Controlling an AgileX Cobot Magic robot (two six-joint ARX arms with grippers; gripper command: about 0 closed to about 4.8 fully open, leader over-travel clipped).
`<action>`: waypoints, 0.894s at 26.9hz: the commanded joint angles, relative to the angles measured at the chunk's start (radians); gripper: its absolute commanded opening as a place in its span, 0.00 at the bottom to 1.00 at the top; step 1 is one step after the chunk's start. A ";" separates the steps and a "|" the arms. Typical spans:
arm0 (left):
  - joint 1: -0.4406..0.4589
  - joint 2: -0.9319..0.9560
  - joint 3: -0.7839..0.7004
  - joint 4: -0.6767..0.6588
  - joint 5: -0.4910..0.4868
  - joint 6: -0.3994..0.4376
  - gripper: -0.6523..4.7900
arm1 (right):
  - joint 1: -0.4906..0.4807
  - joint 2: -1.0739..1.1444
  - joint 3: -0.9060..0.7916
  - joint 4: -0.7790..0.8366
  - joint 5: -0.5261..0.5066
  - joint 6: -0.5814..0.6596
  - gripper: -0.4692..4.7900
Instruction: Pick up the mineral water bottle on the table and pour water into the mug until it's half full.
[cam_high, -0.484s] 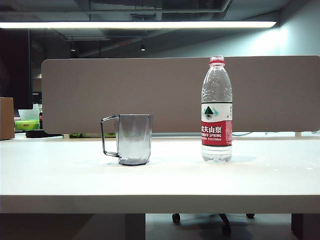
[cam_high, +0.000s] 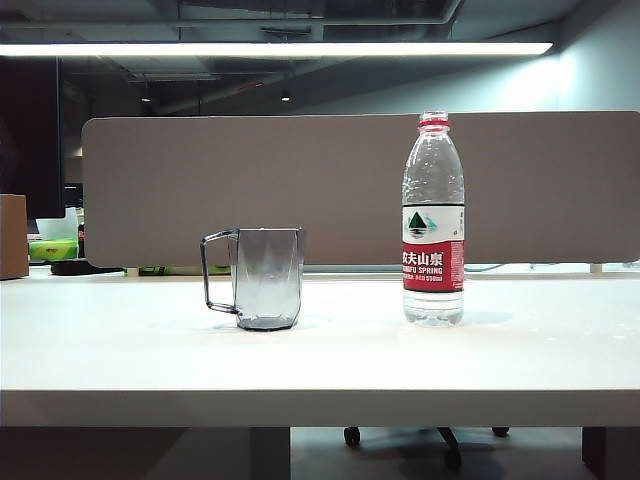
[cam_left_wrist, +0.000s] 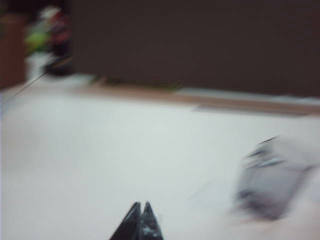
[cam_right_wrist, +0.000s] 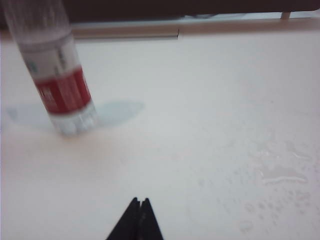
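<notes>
Both sets of jaws are sitting pressed together with nothing between them: your right gripper (cam_right_wrist: 140, 202) is showing its two dark tips meeting over bare worktop, and your left gripper (cam_left_wrist: 140, 207) is doing the same in its blurred wrist picture. Neither arm is showing in the exterior view, so both are hanging back at the near side, pointing low and forward across the worktop (cam_high: 320, 360).

You are looking at the mineral water bottle (cam_high: 433, 220) standing upright right of centre in the exterior view, well apart from the mug (cam_high: 268, 279), which is sitting left of centre with its handle facing left and no water visible in it.

Here is what I judge to be risking trouble. You are needing to spread the right jaws before reaching in; going in with them together is likely to push the tall bottle over. No cap is showing above the red neck ring, so a knock would probably be spilling water. Droplets (cam_right_wrist: 277, 175) are lying on the worktop near the right gripper, which may be making the surface slippery. Squeezing the thin plastic hard could be forcing water out early.
</notes>
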 joint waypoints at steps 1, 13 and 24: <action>-0.002 -0.001 0.110 -0.006 0.333 -0.030 0.11 | 0.002 -0.002 0.103 0.069 -0.017 0.288 0.08; -0.001 0.004 0.292 -0.256 0.353 -0.037 0.11 | 0.002 0.012 0.352 0.187 -0.367 0.451 0.24; -0.001 0.003 0.292 -0.265 0.346 -0.036 0.11 | 0.002 0.839 0.516 0.433 -0.321 0.060 0.52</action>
